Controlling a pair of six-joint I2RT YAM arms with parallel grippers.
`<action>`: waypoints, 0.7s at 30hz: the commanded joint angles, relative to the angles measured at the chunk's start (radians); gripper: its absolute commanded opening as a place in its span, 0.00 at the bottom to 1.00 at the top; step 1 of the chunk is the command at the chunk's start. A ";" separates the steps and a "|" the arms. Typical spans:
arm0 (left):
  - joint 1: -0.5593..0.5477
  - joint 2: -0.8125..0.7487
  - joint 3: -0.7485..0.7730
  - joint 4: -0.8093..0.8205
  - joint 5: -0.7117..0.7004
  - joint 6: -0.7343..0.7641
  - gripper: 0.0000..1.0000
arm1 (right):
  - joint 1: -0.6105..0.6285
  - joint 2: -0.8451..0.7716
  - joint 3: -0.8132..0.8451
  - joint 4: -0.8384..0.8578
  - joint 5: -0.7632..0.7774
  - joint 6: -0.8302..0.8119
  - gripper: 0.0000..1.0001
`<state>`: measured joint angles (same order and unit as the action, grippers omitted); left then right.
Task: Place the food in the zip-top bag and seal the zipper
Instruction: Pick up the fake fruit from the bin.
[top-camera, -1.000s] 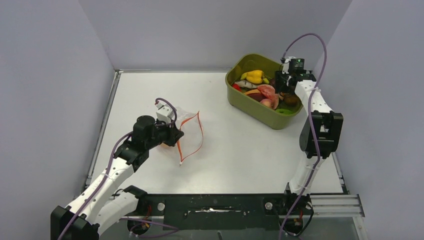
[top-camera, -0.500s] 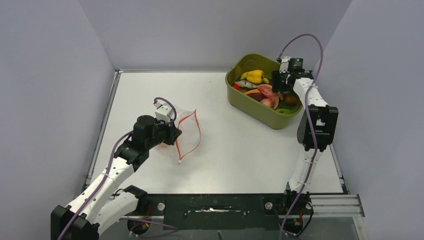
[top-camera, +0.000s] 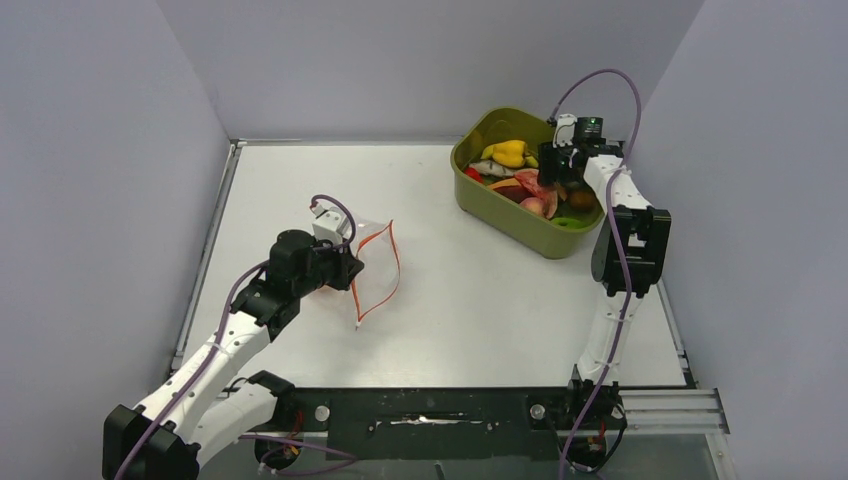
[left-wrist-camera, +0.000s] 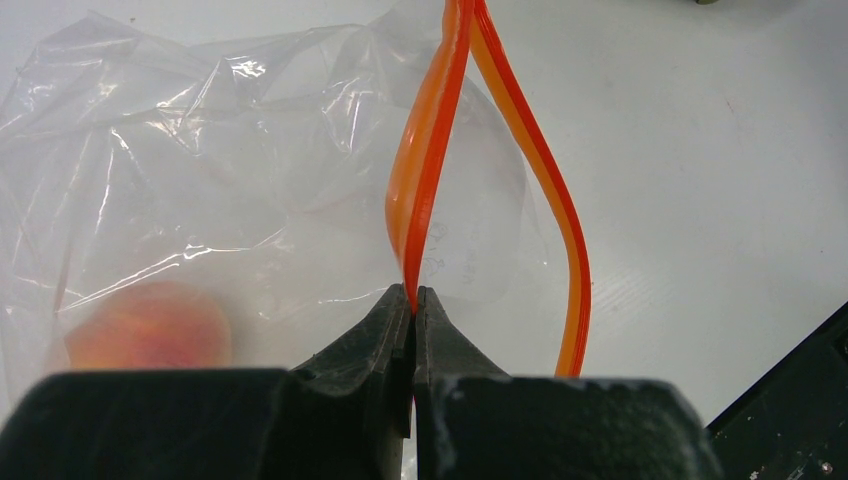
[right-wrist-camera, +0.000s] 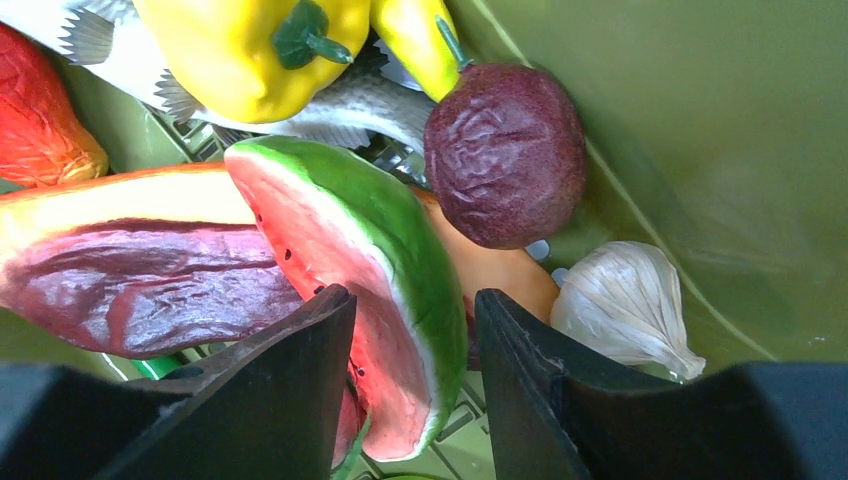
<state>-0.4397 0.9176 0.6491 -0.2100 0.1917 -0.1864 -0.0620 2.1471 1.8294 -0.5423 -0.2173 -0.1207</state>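
The clear zip-top bag (top-camera: 375, 262) lies left of the table's middle, its mouth held open. My left gripper (top-camera: 348, 270) is shut on one side of the red-orange zipper (left-wrist-camera: 425, 170); the other strip (left-wrist-camera: 560, 230) bows away to the right. A peach (left-wrist-camera: 150, 325) shows blurred inside the bag. My right gripper (top-camera: 553, 172) is down in the tub, open, its fingers (right-wrist-camera: 300, 360) straddling the watermelon slice (right-wrist-camera: 350, 240) without closing on it. The yellow pepper (right-wrist-camera: 250, 50) and a dark purple piece (right-wrist-camera: 505, 155) lie beyond it.
The olive-green tub (top-camera: 520, 232) stands at the back right, holding several more toy foods: a red pepper, a garlic bulb (right-wrist-camera: 625, 305), a fish (right-wrist-camera: 350, 100) and an orange piece (right-wrist-camera: 500, 275). Grey walls enclose the table on three sides.
My right gripper has moved left and down inside the tub, over the watermelon slice. My left gripper has drawn the bag slightly to the left, still holding the zipper.
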 joint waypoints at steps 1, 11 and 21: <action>-0.002 -0.010 0.018 0.057 0.013 0.013 0.00 | 0.007 -0.007 0.025 0.031 -0.051 -0.020 0.46; -0.002 -0.013 0.020 0.061 0.021 0.010 0.00 | 0.007 -0.004 0.024 0.019 -0.088 -0.048 0.41; -0.004 -0.022 0.015 0.064 0.030 0.007 0.00 | 0.006 0.014 0.039 0.004 -0.113 -0.086 0.40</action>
<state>-0.4400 0.9173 0.6491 -0.2085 0.1997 -0.1867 -0.0582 2.1567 1.8294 -0.5480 -0.2970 -0.1783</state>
